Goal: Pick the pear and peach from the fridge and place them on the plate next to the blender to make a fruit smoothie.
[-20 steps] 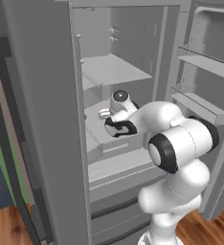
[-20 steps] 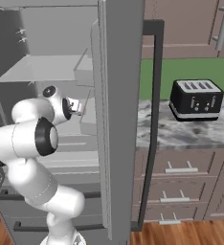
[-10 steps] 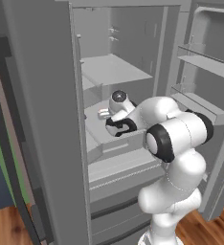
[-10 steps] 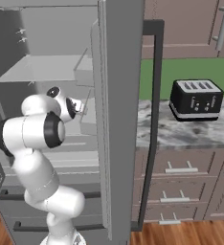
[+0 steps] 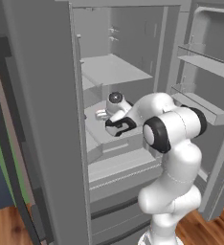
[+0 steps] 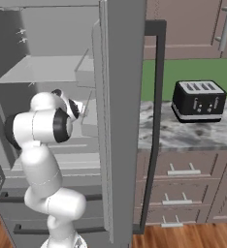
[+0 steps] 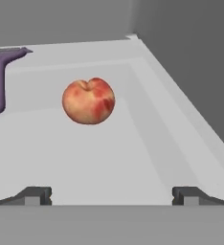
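The white robot arm with dark joints is reaching into the tall grey double-door fridge (image 5: 42,119), whose doors are standing open, and its hand is lying low over a pale grey shelf (image 7: 109,158) in the middle of the compartment. In the hand view the two-finger gripper (image 7: 111,195) is pointing along that shelf with its small dark fingertips (image 7: 35,195) spread wide apart and nothing between them.

The small round red-orange peach (image 7: 88,101) is sitting on the shelf ahead of the gripper, left of the line between the fingertips and apart from them, toward the back of the shelf. A purple T-shaped object (image 7: 0,79) is standing near the shelf's back left edge in that view, just left of the peach and not touching it. The shelf's right edge is running along the grey inner wall of the fridge.

In the right base view a black four-slot toaster (image 6: 199,100) is sitting on the grey marbled counter (image 6: 183,133) to the right of the fridge, above brown drawers with metal handles.
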